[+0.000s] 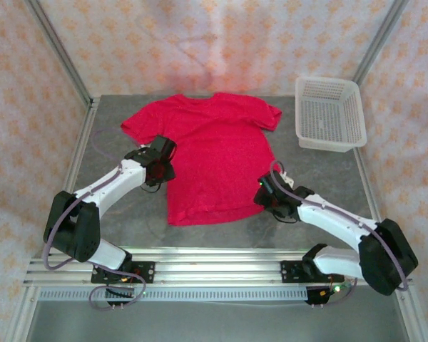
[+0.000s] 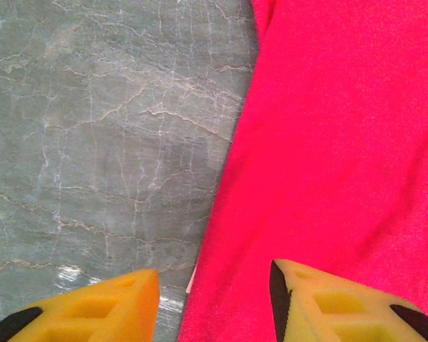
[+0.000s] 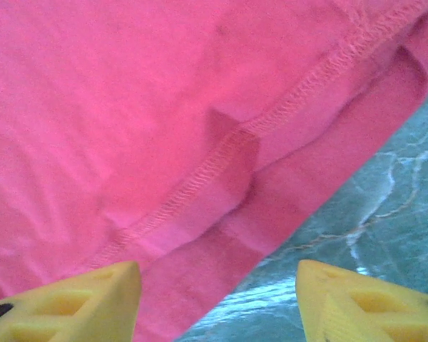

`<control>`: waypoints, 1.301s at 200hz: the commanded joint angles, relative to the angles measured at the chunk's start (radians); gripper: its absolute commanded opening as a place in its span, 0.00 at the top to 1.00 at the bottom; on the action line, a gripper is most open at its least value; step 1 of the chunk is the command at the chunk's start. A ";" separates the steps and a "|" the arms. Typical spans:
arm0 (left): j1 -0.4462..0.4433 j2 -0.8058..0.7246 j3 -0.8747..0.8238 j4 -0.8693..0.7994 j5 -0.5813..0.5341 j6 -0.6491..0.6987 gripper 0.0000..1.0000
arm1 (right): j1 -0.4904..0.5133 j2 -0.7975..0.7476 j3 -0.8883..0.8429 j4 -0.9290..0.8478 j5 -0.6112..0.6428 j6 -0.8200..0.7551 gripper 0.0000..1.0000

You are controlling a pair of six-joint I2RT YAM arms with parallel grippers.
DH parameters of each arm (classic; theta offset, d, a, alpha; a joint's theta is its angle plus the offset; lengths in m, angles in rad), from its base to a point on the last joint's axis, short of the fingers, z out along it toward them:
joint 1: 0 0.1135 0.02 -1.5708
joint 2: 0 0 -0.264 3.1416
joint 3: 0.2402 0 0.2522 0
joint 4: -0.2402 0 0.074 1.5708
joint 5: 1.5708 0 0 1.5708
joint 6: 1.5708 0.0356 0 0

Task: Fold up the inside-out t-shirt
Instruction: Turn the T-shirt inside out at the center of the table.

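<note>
The inside-out t-shirt (image 1: 217,149) lies spread flat on the grey table (image 1: 321,178), collar to the far side and hem toward me. My left gripper (image 1: 164,162) hovers over the shirt's left side edge, about halfway down. In the left wrist view that gripper (image 2: 214,303) is open, its yellow fingers straddling the red edge (image 2: 342,142), and a small white tag (image 2: 191,279) peeks out beside it. My right gripper (image 1: 266,192) is at the hem's right corner. Seen from its own wrist, it (image 3: 217,303) stands open above the stitched hem (image 3: 221,157), which is slightly folded up.
A white mesh basket (image 1: 329,112) stands at the back right of the table. Bare marbled tabletop (image 2: 93,142) lies left of the shirt and also right of the hem (image 3: 385,214). Patterned curtain walls close in the sides and back.
</note>
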 commanded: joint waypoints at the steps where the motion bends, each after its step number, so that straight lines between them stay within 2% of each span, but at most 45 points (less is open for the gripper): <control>1: -0.009 0.002 0.021 -0.025 -0.009 0.006 0.54 | -0.006 -0.026 -0.023 0.093 -0.009 0.129 0.40; 65: -0.009 -0.002 0.017 -0.029 -0.012 0.006 0.54 | -0.014 0.018 -0.071 0.195 -0.021 0.231 0.42; 171: -0.009 -0.002 0.020 -0.032 -0.019 0.009 0.55 | -0.039 0.120 -0.059 0.254 -0.005 0.227 0.43; 251: -0.009 0.005 0.027 -0.032 -0.019 0.011 0.56 | -0.046 0.145 -0.035 0.242 0.014 0.203 0.72; 260: -0.009 0.006 0.029 -0.035 -0.020 0.012 0.56 | -0.047 0.147 -0.033 0.242 0.016 0.199 0.78</control>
